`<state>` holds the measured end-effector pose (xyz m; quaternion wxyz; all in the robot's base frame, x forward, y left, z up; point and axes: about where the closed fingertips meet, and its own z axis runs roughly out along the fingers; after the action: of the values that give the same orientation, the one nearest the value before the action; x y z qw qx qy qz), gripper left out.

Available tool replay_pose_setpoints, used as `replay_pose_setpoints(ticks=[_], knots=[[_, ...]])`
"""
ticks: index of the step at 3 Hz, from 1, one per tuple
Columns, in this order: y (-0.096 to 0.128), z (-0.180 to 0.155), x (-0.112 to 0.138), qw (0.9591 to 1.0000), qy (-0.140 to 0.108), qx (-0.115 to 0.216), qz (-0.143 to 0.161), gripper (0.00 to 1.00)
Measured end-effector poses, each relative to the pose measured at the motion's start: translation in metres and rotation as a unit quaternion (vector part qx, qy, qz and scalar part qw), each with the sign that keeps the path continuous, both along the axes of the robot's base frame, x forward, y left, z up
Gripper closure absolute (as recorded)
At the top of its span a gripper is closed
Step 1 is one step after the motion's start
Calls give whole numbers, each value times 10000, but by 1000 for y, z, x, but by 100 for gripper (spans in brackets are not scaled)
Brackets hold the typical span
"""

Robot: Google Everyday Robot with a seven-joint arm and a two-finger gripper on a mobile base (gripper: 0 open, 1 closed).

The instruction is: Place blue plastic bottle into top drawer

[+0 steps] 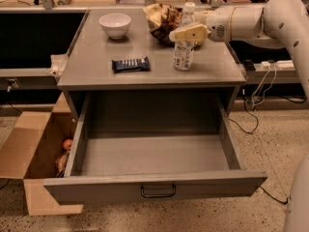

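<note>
Camera view: we judge the grasp step under way, pincer (181, 34) at the upright bottle (183, 57) on the bench (96, 66), closure we cannot tell; next, lifting toward the open drawer (207, 181).

One camera here, set high off the front edge of the tabletop (96, 57), looking down and towards its back edge. It's near enough that the tabletop fills the upper half and the open drawer (154, 186) the lower. The arm (251, 21) enters from the right, and the pincer (187, 34) hangs over the front right part, at the bottle (183, 58).
</note>
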<state>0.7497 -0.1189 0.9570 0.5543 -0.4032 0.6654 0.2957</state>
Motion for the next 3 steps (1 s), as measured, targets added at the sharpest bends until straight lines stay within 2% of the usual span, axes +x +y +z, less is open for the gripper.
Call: replay_pose_setpoints(ticks=[1, 2, 3], knots=[[1, -3, 2, 10000, -20, 28, 35, 45], [3, 9, -9, 9997, -184, 177, 56, 69], [6, 44, -43, 9978, -519, 389, 91, 92]])
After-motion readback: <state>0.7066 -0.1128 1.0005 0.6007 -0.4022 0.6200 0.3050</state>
